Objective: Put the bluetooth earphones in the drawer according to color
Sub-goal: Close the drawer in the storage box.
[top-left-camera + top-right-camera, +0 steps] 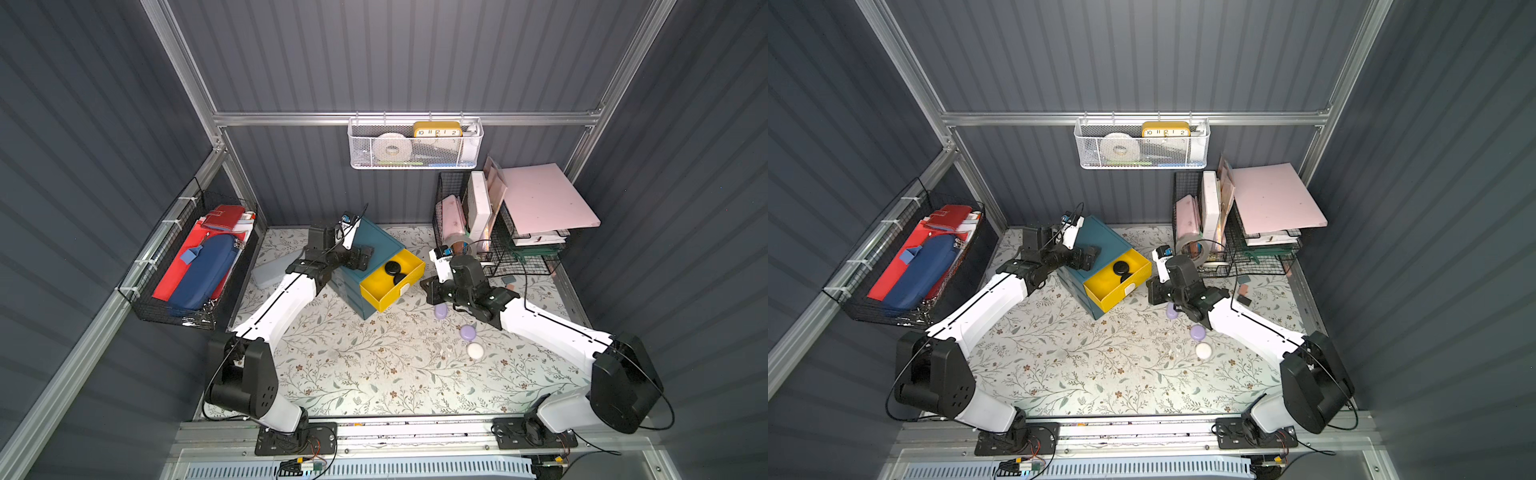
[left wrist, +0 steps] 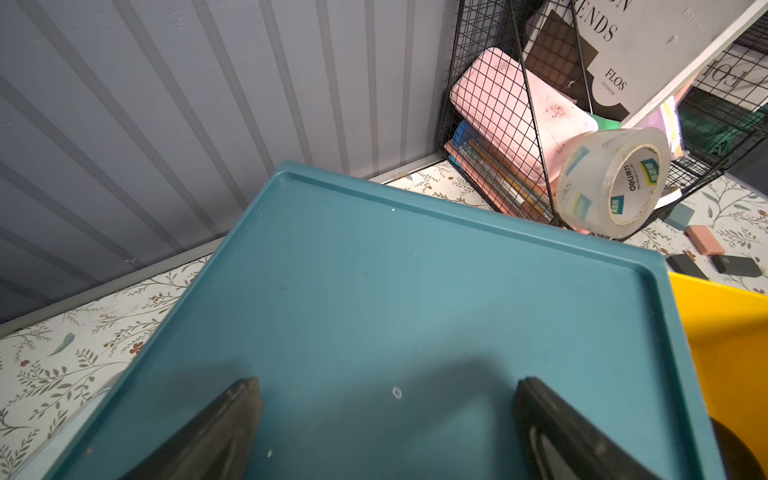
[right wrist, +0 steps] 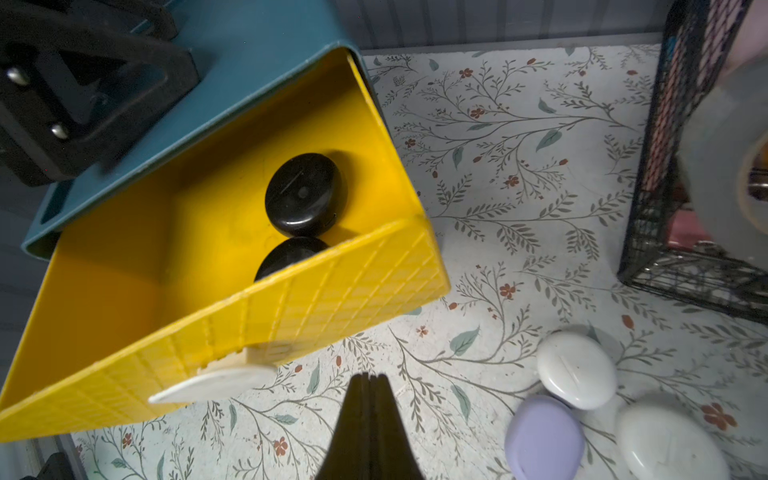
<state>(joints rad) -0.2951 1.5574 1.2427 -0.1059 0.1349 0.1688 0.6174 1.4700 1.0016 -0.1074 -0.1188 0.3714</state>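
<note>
Right wrist view: right tool (image 3: 368,380), closed, empty, over bare mat (image 3: 519,187) near the front edge of the yellow drawer (image 3: 311,299).

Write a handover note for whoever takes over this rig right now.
Left gripper: open, empty, over the top of the cabinet.
Right gripper: shut, empty, just in front of the open yellow drawer.
Done: two black cases lie in the yellow drawer.
Left: lilac cases and white cases lie on the table by the right arm, not yet sorted.
</note>
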